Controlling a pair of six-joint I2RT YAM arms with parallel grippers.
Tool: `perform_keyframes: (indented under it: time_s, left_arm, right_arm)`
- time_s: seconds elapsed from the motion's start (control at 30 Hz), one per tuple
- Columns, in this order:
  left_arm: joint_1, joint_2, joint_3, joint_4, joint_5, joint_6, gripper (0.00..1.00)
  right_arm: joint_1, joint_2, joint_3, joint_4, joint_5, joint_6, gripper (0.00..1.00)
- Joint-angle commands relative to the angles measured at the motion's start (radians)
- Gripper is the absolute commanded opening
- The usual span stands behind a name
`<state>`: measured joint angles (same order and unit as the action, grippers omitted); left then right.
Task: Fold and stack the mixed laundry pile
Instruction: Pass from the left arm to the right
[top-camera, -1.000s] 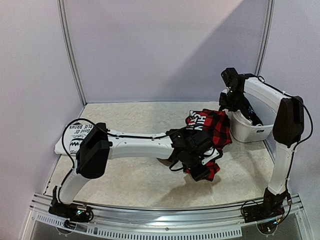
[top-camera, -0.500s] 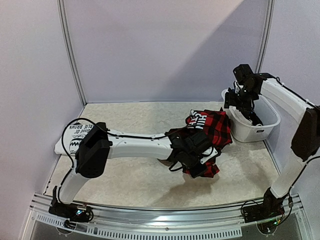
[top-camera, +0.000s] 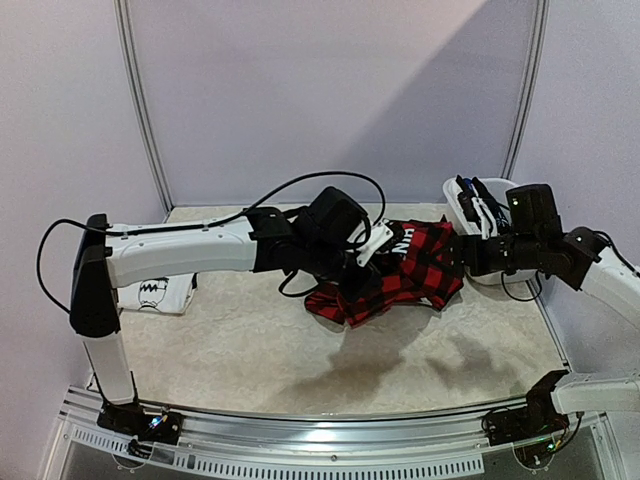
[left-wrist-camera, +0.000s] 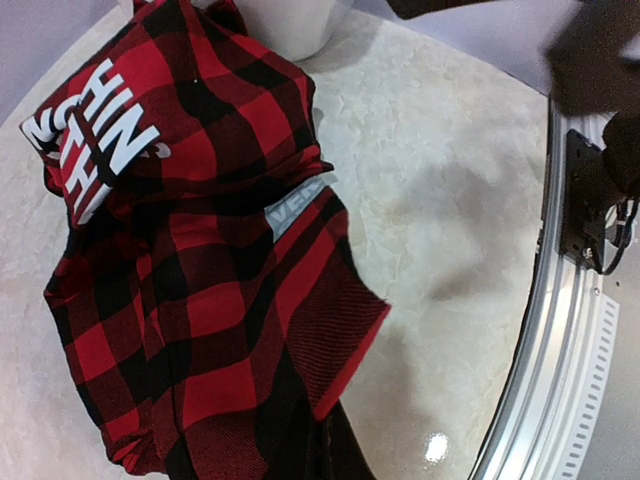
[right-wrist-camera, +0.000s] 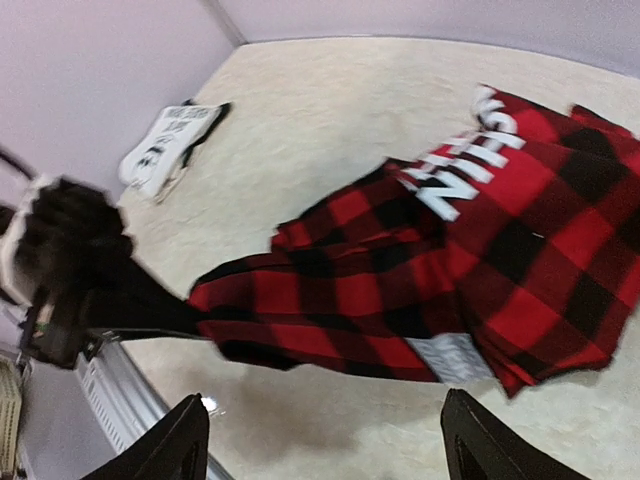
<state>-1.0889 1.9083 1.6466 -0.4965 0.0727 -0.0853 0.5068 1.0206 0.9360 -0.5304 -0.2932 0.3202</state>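
Plaid shirt (top-camera: 420, 262) lies rumpled just right of centre on the table (top-camera: 250, 360), lettering toward 12 o'clock, its 8 o'clock edge bunched up at the left gripper (top-camera: 345, 280), whose jaws are pressed together on that hem, likely so the cloth can be dragged out flat for folding. Right gripper (right-wrist-camera: 325, 445) hangs at the shirt's 3 o'clock side, jaws wide apart and nothing in them, probably lining up to take the opposite edge. White T-shirt (top-camera: 160, 292) sits folded at 9 o'clock, looks like the stack start; tub (top-camera: 450, 192) with more clothes (top-camera: 472, 200) at 2 o'clock
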Motion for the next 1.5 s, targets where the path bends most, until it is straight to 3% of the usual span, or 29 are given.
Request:
perform_keyframes:
  time_s: [0.0,0.27,0.53,0.73,0.87,1.07,1.13,1.27,1.37,1.47]
  left_arm:
    - [0.003,-0.032,-0.011,-0.048,0.021,0.03,0.0]
    - [0.009,-0.071,-0.018,-0.089,0.025,0.032,0.0]
    - [0.034,-0.118,-0.05,-0.071,0.055,-0.011,0.0]
    - [0.05,-0.129,-0.049,-0.063,0.08,-0.021,0.0]
    - [0.066,-0.137,-0.049,-0.059,0.094,-0.035,0.0]
    - [0.079,-0.145,-0.063,-0.049,0.105,-0.054,0.0]
    - [0.082,-0.148,-0.064,-0.053,0.087,-0.056,0.01]
    - [0.102,-0.162,-0.034,-0.127,0.028,-0.05,0.11]
    - [0.131,-0.191,-0.03,-0.199,-0.019,-0.046,0.4]
    - [0.14,-0.27,-0.108,-0.165,-0.095,-0.035,0.62]
  right_arm:
    - [0.108,0.02,-0.028,0.211,-0.047,-0.054,0.82]
    - [0.165,0.165,-0.002,0.285,-0.124,-0.088,0.8]
    - [0.167,0.214,-0.011,0.301,-0.228,-0.077,0.71]
    - [0.184,0.261,-0.002,0.334,-0.257,-0.069,0.58]
    - [0.19,0.3,0.003,0.363,-0.264,-0.065,0.46]
    - [0.19,0.328,0.029,0.374,-0.265,-0.027,0.0]
    - [0.19,0.324,0.056,0.331,-0.229,-0.019,0.0]
    - [0.19,0.274,0.166,0.179,-0.036,-0.039,0.0]
    - [0.19,0.222,0.295,0.091,0.062,-0.055,0.0]
    - [0.19,0.196,0.437,0.039,0.096,-0.069,0.0]
